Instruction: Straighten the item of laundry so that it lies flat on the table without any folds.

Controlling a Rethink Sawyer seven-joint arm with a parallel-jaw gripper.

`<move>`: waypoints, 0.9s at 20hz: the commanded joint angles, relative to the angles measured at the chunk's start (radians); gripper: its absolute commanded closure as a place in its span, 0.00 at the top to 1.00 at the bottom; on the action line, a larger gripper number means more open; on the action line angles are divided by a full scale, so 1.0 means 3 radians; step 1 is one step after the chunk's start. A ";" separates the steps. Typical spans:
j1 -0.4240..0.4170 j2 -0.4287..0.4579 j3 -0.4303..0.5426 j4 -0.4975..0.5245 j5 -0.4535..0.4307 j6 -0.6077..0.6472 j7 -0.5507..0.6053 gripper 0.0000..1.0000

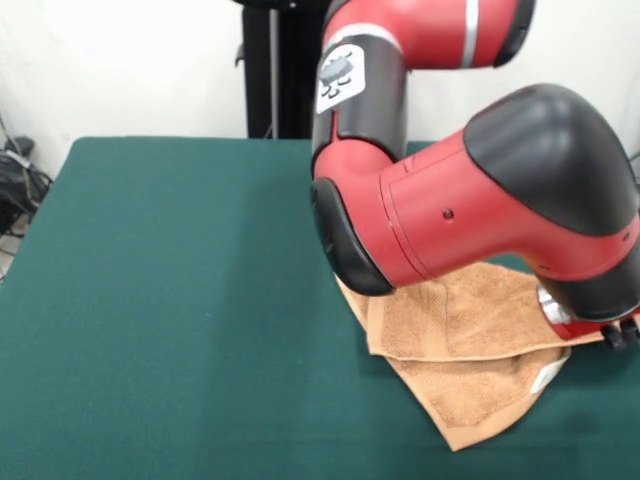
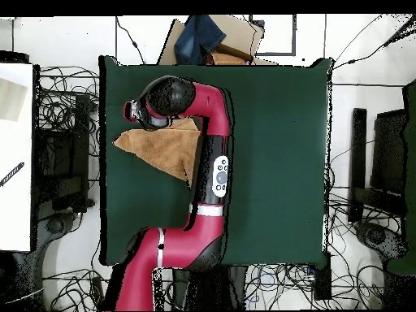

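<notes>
The light-brown towel (image 1: 460, 335) lies on the green table (image 1: 180, 300) near the right front corner in the front view. It is folded, with one layer lying over another and a small white label (image 1: 548, 376) at its right edge. The red arm hangs low over it and hides its far part. The gripper (image 1: 600, 328) is at the towel's right edge, mostly hidden behind the wrist. In the overhead view the towel (image 2: 158, 146) lies near the table's (image 2: 276, 162) left edge, with the gripper (image 2: 130, 112) at its upper corner.
The bulky red wrist (image 1: 440, 210) fills the space above the towel. A cardboard box with blue cloth (image 2: 213, 39) sits beyond the table's top edge in the overhead view. Cables (image 2: 57, 106) lie around the table and a white surface (image 2: 16, 162) stands at the left.
</notes>
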 commanded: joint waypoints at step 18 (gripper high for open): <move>-0.0147 -0.0564 -0.0115 0.1788 -0.0120 0.0219 -0.0640 0.00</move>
